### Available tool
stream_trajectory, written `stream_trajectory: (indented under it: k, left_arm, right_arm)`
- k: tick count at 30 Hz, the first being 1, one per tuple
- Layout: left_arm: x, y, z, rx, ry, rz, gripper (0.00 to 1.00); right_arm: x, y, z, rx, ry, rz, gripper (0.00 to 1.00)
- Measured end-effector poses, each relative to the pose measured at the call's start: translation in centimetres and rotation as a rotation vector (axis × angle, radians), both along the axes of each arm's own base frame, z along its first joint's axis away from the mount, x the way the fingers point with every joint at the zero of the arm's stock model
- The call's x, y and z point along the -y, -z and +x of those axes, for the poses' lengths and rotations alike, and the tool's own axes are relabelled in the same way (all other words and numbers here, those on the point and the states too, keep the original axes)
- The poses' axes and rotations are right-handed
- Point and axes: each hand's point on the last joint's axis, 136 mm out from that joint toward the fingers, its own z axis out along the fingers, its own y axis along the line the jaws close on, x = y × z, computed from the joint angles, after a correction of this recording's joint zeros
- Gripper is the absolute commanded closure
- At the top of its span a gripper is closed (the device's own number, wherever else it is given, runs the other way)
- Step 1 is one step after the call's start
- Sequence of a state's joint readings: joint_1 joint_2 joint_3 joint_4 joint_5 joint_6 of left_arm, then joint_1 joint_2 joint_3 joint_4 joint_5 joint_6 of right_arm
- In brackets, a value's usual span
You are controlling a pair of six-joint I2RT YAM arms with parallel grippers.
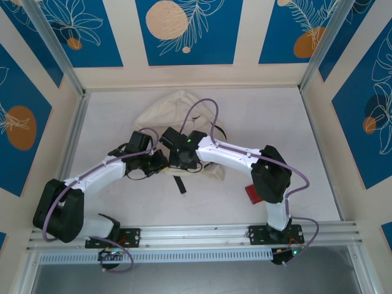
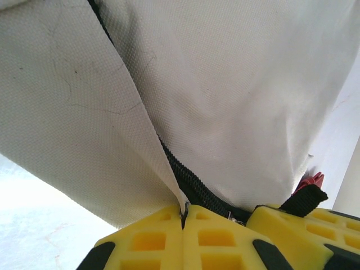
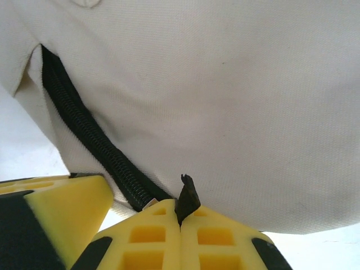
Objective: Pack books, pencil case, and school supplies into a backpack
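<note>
While the backpack (image 1: 177,107) sits gripped, packing looks unfinished;
left jaws clench its cloth (image 2: 140,169); right jaws pinch the zip tab (image 3: 188,197); red item (image 1: 252,193) lies outside.

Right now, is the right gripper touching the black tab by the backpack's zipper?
Touching. The right wrist view shows the right gripper shut, with the black tab pinched between its jaws, beside the zipper of the backpack.
</note>
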State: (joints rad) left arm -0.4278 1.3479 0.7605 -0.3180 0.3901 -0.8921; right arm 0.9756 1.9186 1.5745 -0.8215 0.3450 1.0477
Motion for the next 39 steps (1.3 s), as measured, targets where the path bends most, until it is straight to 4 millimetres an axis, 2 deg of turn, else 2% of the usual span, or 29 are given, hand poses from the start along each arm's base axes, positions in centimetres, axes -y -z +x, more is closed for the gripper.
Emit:
stream_trajectory:
  k: [8, 15, 18, 24, 30, 33, 39]
  left_arm:
    - [0.6, -0.7, 0.2, 0.016, 0.016, -0.025, 1.0]
    - [0.2, -0.9, 0.8, 0.036, -0.001, -0.008, 1.0]
    - [-0.6, -1.1, 1.4, 0.049, -0.033, 0.002, 0.84]
    - [-3.5, -2.6, 2.3, 0.097, -0.136, 0.038, 0.62]
    - [-5.1, -3.8, 1.6, 0.122, -0.199, 0.032, 0.49]
    - [-5.3, -3.3, 0.8, 0.113, -0.216, 0.016, 0.43]
    - [-4.6, -0.3, -0.6, 0.044, -0.203, -0.044, 0.38]
  right_arm:
    - [1.1, -0.7, 0.6, 0.059, 0.036, -0.029, 1.0]
    - [0.0, -1.2, 1.7, 0.086, -0.095, 0.04, 1.0]
    - [-1.2, -1.8, 2.5, 0.095, -0.166, 0.118, 1.0]
    - [-3.3, -3.9, 4.6, 0.094, -0.247, 0.334, 1.0]
    - [-4.8, -6.0, 5.3, 0.096, -0.326, 0.457, 1.0]
    - [-6.1, -7.0, 5.5, 0.104, -0.372, 0.501, 1.0]
    - [-8.1, -7.8, 6.4, 0.119, -0.435, 0.543, 1.0]
